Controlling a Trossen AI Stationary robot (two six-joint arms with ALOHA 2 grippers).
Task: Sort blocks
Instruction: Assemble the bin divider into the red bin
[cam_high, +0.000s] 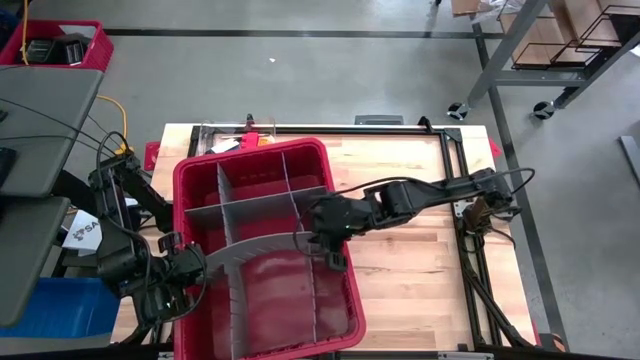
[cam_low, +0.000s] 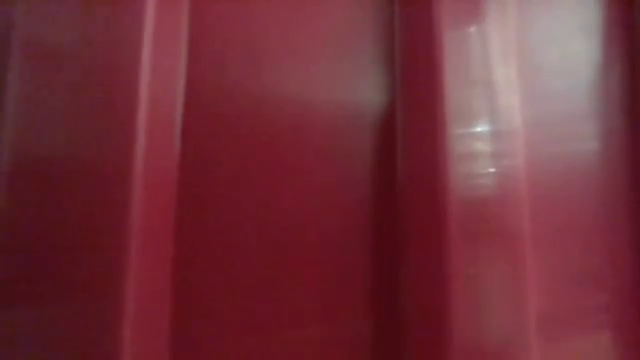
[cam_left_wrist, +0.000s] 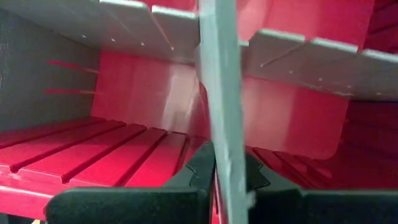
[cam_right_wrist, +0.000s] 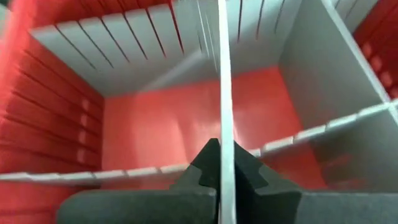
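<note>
Left hand (cam_high: 196, 262) is pinching one end of a curved grey divider sheet (cam_high: 250, 252) at the red bin's (cam_high: 345, 300) near-left wall, and right hand (cam_high: 330, 245) is clamping the other end inside the bin, on the counter (cam_high: 420, 250). No blocks are showing anywhere (compartments look bare), so the sorting seems not yet started.

You have a red bin (cam_high: 345, 300) on the wooden table (cam_high: 440, 270), with grey divider sheets (cam_high: 262, 205) slotted inside it. Beyond the table's far left corner sits a red crate (cam_high: 95, 45).
</note>
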